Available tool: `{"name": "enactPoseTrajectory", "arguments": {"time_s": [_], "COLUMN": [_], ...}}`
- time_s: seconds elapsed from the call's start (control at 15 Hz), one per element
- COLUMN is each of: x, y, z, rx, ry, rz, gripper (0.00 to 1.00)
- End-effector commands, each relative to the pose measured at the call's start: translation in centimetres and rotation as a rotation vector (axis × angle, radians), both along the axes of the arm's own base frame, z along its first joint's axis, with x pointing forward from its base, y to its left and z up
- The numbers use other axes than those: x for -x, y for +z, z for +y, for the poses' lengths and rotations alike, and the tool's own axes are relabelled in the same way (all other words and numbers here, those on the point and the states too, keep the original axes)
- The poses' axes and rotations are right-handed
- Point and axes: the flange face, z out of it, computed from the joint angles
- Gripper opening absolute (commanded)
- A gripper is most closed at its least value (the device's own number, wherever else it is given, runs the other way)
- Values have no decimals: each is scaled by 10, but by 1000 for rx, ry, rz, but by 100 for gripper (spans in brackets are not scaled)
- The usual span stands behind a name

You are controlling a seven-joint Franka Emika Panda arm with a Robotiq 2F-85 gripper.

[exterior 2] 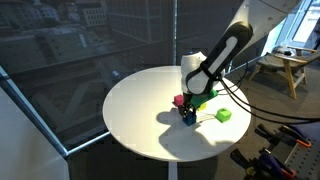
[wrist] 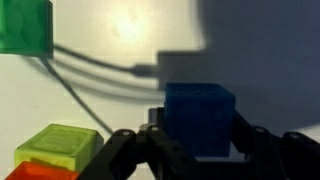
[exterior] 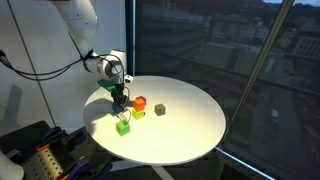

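A blue cube (wrist: 198, 120) rests on the round white table (exterior: 190, 125). My gripper (wrist: 200, 150) reaches straight down over it, with one dark finger at each side of the cube. In both exterior views the gripper (exterior: 121, 104) (exterior 2: 189, 114) is down at the blue cube and leaves it in sight. A yellow-green cube (wrist: 60, 145) and an orange one (wrist: 35, 172) lie just left of the fingers in the wrist view. A green cube (wrist: 25, 25) sits farther off.
On the table near the gripper are a green cube (exterior: 123, 126), a yellow one (exterior: 137, 113), a red one (exterior: 140, 102) and a dark grey one (exterior: 159, 108). Windows stand behind the table. A rack with clamps (exterior 2: 285, 150) is close to its edge.
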Motion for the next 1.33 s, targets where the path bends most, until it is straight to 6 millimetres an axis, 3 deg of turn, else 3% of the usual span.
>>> {"name": "enactPoseTrajectory", "arguments": {"time_s": [0.0, 0.33, 1.27], "x": [-5, -5, -8], "y": [1, 5, 47], "z": [1, 2, 8], "rx": [-2, -3, -15], "ry": [-8, -8, 5], "rz": [-12, -6, -35], "gripper": [34, 31, 31]}}
